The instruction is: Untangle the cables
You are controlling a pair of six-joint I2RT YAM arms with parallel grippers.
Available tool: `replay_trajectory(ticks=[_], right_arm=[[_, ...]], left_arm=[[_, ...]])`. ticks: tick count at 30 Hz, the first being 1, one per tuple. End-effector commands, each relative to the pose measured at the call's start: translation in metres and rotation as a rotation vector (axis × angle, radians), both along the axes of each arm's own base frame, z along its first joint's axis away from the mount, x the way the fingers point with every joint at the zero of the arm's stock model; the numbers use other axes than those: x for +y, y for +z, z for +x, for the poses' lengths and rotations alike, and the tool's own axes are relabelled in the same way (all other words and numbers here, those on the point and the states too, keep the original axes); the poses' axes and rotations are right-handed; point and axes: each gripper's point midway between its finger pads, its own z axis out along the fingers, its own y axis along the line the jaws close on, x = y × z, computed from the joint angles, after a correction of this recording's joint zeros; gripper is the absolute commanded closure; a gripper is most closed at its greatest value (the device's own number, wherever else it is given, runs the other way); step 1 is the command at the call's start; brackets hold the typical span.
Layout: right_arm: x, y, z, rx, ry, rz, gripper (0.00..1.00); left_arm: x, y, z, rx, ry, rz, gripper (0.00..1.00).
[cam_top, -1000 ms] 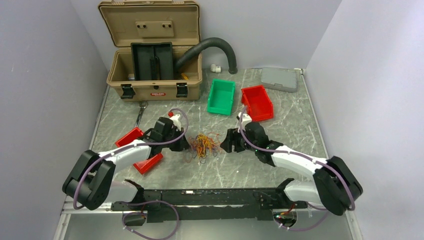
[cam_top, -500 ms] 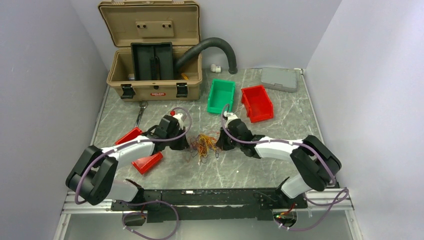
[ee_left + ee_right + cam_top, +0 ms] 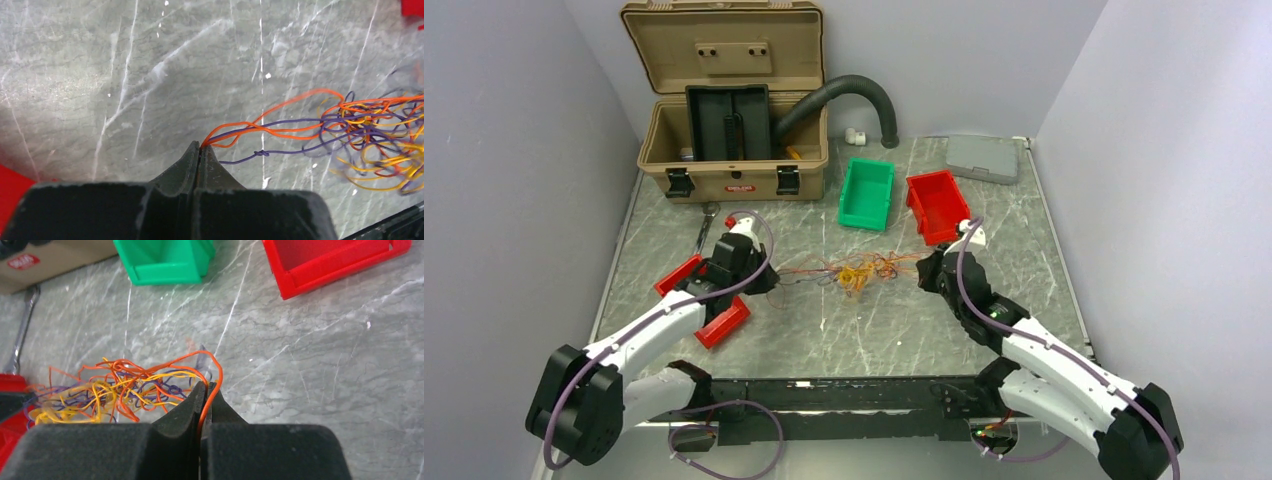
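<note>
The cables [image 3: 856,272] are a tangle of hair-thin orange, yellow and purple wires, stretched sideways across the middle of the marble table. My left gripper [image 3: 764,281] is shut on orange and purple strands at the tangle's left end; the left wrist view shows the cables [image 3: 370,125] fanning right from the left gripper [image 3: 201,148]. My right gripper [image 3: 923,271] is shut on an orange strand at the right end. In the right wrist view that strand loops over the right gripper [image 3: 206,386], with the rest of the cables [image 3: 120,387] lying to its left.
A green bin [image 3: 867,192] and a red bin [image 3: 938,205] sit behind the tangle. An open tan toolbox [image 3: 729,110] with a black hose [image 3: 854,95] is at the back left, a grey case [image 3: 982,157] at the back right. Another red bin and a wrench [image 3: 704,228] lie by my left arm.
My right gripper closed on an orange strand and pulled right. My left gripper drew back to the left. The loose clump has been stretched into a long thin spread.
</note>
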Motion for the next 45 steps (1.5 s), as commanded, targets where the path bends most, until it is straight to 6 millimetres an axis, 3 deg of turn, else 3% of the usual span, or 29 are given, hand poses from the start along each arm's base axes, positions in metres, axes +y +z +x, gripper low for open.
replay_trajectory(ticks=[1,6,7,8,10,11,20,27,30,34,35,38,40,41,45], right_arm=[[-0.007,-0.007,-0.003,-0.018,0.06,-0.084,1.0],[0.04,-0.01,-0.009,0.035,0.303,-0.04,1.0],[0.044,-0.012,-0.009,0.056,0.317,-0.039,0.98],[0.047,-0.014,-0.009,0.068,0.33,-0.039,0.89],[0.051,-0.017,-0.008,0.083,0.348,-0.044,0.43],[0.051,-0.019,-0.008,0.086,0.351,-0.044,0.3],[0.044,-0.028,-0.005,0.113,0.294,-0.058,0.26],[0.033,-0.03,-0.006,0.124,0.241,-0.072,0.26],[0.031,-0.03,-0.007,0.116,0.238,-0.071,0.26],[0.034,-0.038,-0.008,0.138,0.258,-0.077,0.26],[0.037,-0.041,-0.008,0.148,0.266,-0.075,0.22],[0.046,-0.051,-0.005,0.18,0.291,-0.067,0.17],[0.052,-0.059,-0.004,0.217,0.307,-0.06,0.19],[0.055,-0.064,-0.005,0.24,0.318,-0.057,0.23],[0.071,-0.075,-0.005,0.275,0.358,-0.002,0.44]], left_arm=[[0.0,-0.004,0.0,-0.031,-0.084,0.03,0.95],[-0.034,0.024,-0.007,-0.162,-0.248,-0.034,0.42],[-0.04,0.029,-0.008,-0.182,-0.269,-0.029,0.35],[-0.045,0.034,-0.009,-0.198,-0.291,-0.02,0.31],[-0.057,0.038,-0.009,-0.201,-0.334,-0.006,0.28],[-0.063,0.039,-0.008,-0.199,-0.353,-0.004,0.28],[-0.141,0.051,-0.004,-0.179,-0.561,-0.036,0.29],[-0.189,0.039,-0.027,-0.12,-0.68,-0.051,0.29],[-0.196,0.023,-0.038,-0.064,-0.715,-0.061,0.3],[-0.193,-0.011,-0.041,0.036,-0.71,-0.011,0.33],[-0.194,-0.017,-0.042,0.048,-0.715,-0.009,0.36],[-0.199,-0.024,-0.046,0.073,-0.737,-0.033,0.62],[-0.2,-0.028,-0.047,0.087,-0.747,-0.037,0.94],[-0.2,-0.029,-0.046,0.087,-0.745,-0.032,1.0],[-0.191,-0.034,-0.048,0.095,-0.736,-0.02,1.0]])
